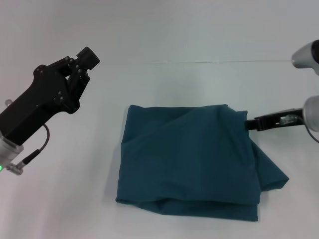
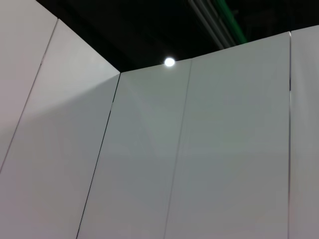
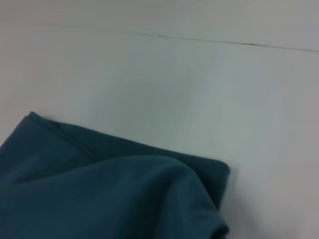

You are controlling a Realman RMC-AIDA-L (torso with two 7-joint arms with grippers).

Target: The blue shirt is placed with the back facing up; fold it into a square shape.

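Note:
The blue shirt lies folded into a rough rectangle in the middle of the white table, plain side up, with a loose flap bulging out at its right side. My right gripper reaches in low from the right, its tip at the shirt's far right corner and meeting the cloth edge. In the right wrist view that far edge of the shirt lies on the table with a raised fold. My left gripper is lifted well above the table at the left, shut and empty, away from the shirt.
The white table runs all round the shirt, and a thin seam crosses its far side. The left wrist view shows only pale wall panels and a ceiling lamp.

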